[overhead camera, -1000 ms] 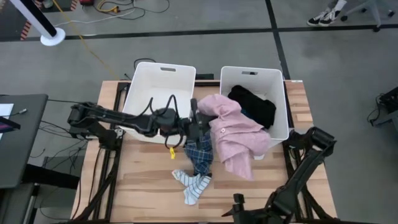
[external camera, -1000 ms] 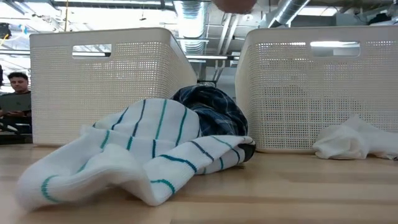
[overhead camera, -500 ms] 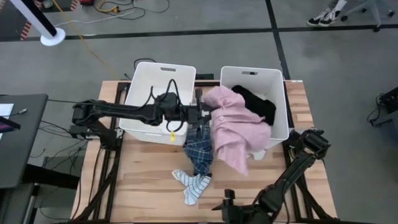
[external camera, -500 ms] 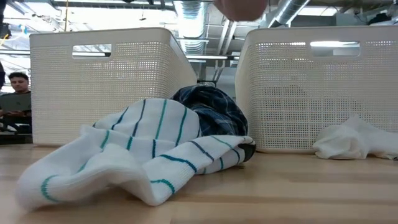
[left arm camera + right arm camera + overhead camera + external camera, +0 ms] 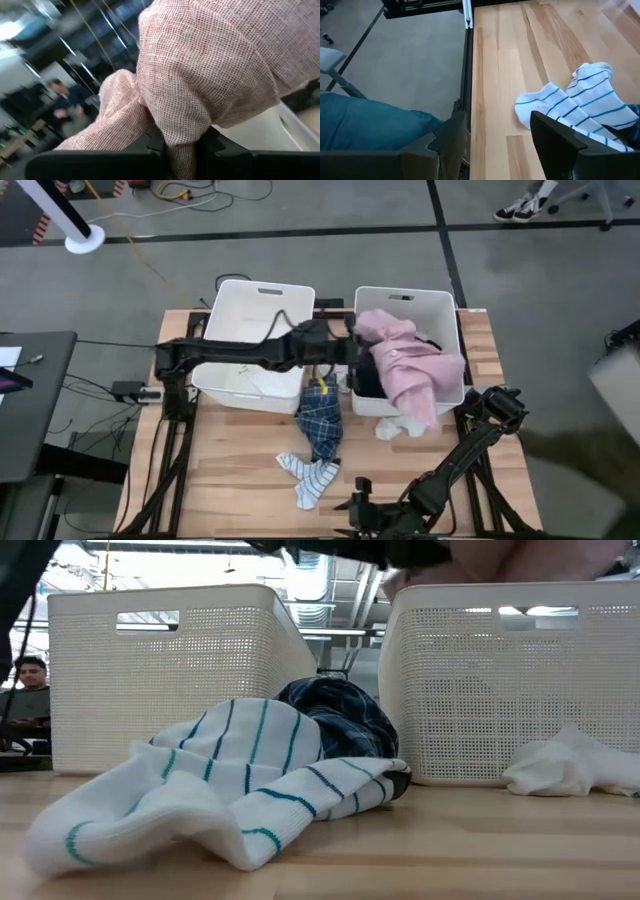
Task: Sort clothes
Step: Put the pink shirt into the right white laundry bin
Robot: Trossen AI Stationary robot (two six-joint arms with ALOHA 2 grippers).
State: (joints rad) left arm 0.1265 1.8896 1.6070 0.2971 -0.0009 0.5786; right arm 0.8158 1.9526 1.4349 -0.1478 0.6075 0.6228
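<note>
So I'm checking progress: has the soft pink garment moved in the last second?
Yes. The pink garment, shut in the left gripper, has moved further over the right white tub.

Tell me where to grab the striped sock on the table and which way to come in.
Take the striped sock at its raised, bunched fold, coming straight down from above. It lies crumpled on the bare table with that hump standing highest, so a pincer can close across it. Its far end touches the blue plaid garment, so grip the near half to avoid catching both. The right pincer is open beside it.

Bright even overhead light, soft shadows, left wrist view blurred
</note>
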